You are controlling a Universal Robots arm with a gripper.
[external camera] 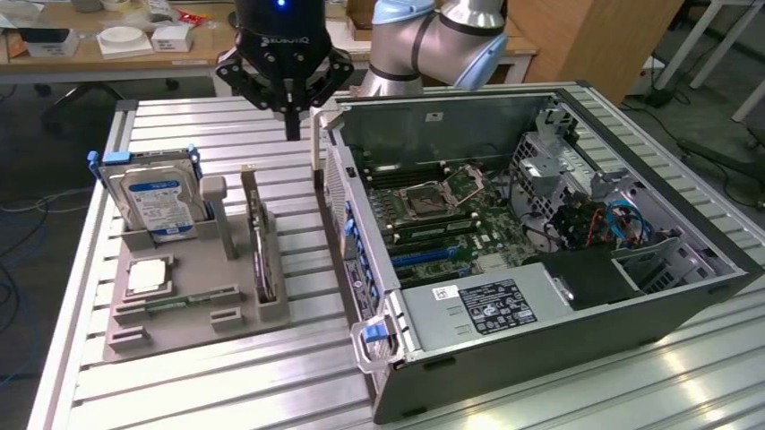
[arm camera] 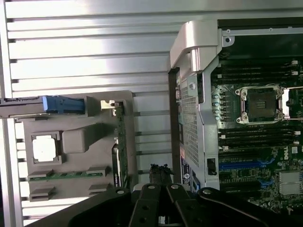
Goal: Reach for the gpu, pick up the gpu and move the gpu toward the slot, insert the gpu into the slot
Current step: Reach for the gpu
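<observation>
The gpu (external camera: 258, 240) stands on its long edge in a slot of the grey holder (external camera: 192, 313), on the exterior view's left; its green board edge and dark cooler show. In the wrist view the gpu (arm camera: 119, 142) appears edge-on, with its silver bracket end next to the hard drive. My gripper (external camera: 290, 124) hangs above the slatted table, farther back than the gpu and between the holder and the computer case, its fingers shut with nothing in them. The gripper (arm camera: 159, 178) points down at bare table slats. A blue slot (external camera: 421, 256) lies on the green motherboard inside the open case, and the slot (arm camera: 239, 165) also shows beside the case wall.
The open computer case (external camera: 669, 296) lies on its side on the exterior view's right, with the processor socket (external camera: 436, 193) and cables inside. The holder also carries a hard drive (external camera: 156, 193), a processor chip (external camera: 146, 276) and a memory stick (external camera: 179, 303). A desk with boxes stands behind.
</observation>
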